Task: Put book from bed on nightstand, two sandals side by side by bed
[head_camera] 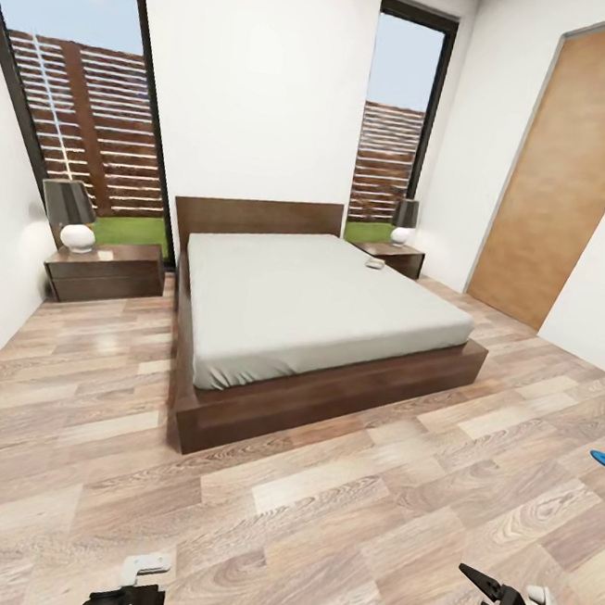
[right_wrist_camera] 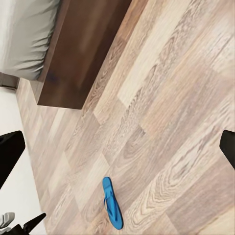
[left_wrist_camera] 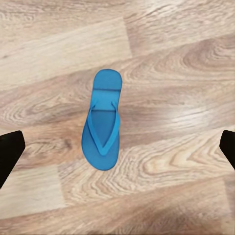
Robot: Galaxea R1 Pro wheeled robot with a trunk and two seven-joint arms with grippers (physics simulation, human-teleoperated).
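While the left gripper (left_wrist_camera: 117,147) hangs spread wide above a blue sandal (left_wrist_camera: 103,120) on the plank floor (left_wrist_camera: 186,63), right gripper (right_wrist_camera: 117,147) likewise apart, bed (head_camera: 320,314) far ahead, small book (head_camera: 374,264) near its right edge.

1. You have no readable text, label, brand, number or sign in any of the three views.
2. The small pale object on the bed (head_camera: 321,304) near its far right edge is too small for you to read any lettering.
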